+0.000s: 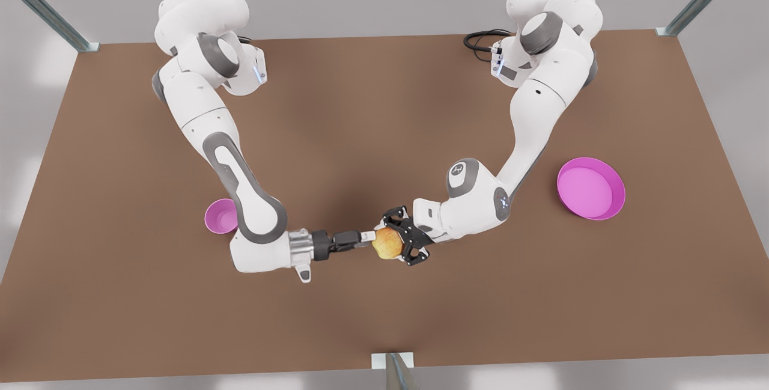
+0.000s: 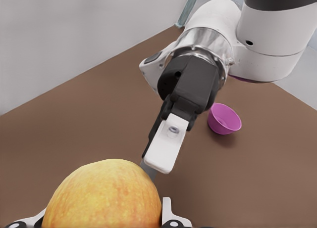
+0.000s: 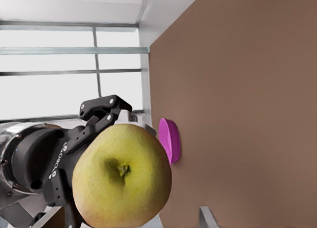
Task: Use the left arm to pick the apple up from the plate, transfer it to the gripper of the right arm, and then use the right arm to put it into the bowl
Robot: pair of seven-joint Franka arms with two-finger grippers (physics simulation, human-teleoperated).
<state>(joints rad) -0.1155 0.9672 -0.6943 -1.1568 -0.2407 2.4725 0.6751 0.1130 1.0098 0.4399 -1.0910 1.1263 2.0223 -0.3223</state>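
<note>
The small, round yellow-orange apple [image 1: 387, 242], judged rigid, smooth and light, is clamped in the left hand [image 1: 395, 241]; the right hand [image 1: 367, 237], fingers apart just before it, should take its free flanks.

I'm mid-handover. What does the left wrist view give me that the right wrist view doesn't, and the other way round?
Left wrist view, not the right: the right gripper side-on, reaching to the apple, with the bowl on the table behind it.

Right wrist view, not the left: the left gripper behind the apple, clamped on it, the plate seen edge-on beyond, and the right gripper's own fingertips standing clear of the apple's sides.

Both: the apple close up, held above the brown table.
</note>
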